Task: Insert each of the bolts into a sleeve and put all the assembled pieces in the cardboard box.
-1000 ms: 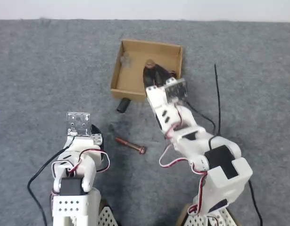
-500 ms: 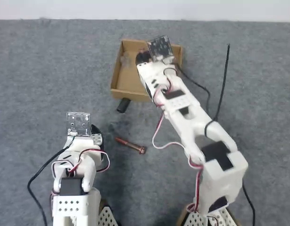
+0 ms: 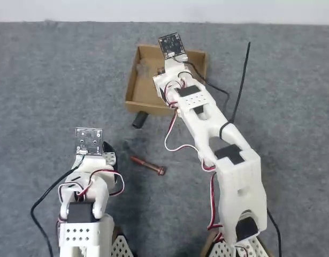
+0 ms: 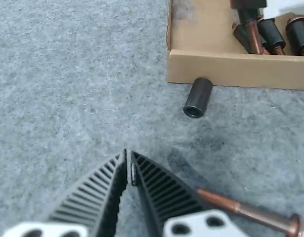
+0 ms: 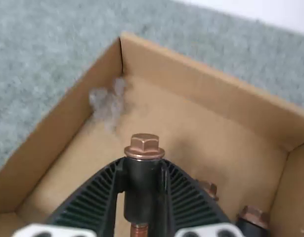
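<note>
Grey tabletop (image 3: pixel 46 80): right jaws grip an assembled piece (image 5: pixel 143 165) over the box (image 3: pixel 132 75) at 12 o'clock; left jaws sit closed, empty. Released tilted, it may bounce out toward the loose sleeve (image 4: pixel 198 97) and bolt (image 3: pixel 147 164) at the box's 6 o'clock.

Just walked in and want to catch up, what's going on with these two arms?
The right gripper holds an assembled piece over the box, which already has a few finished pieces in it. The left gripper sits shut over the carpet, holding nothing. One loose sleeve lies just outside the box wall and one loose bolt lies on the carpet, not yet joined.
</note>
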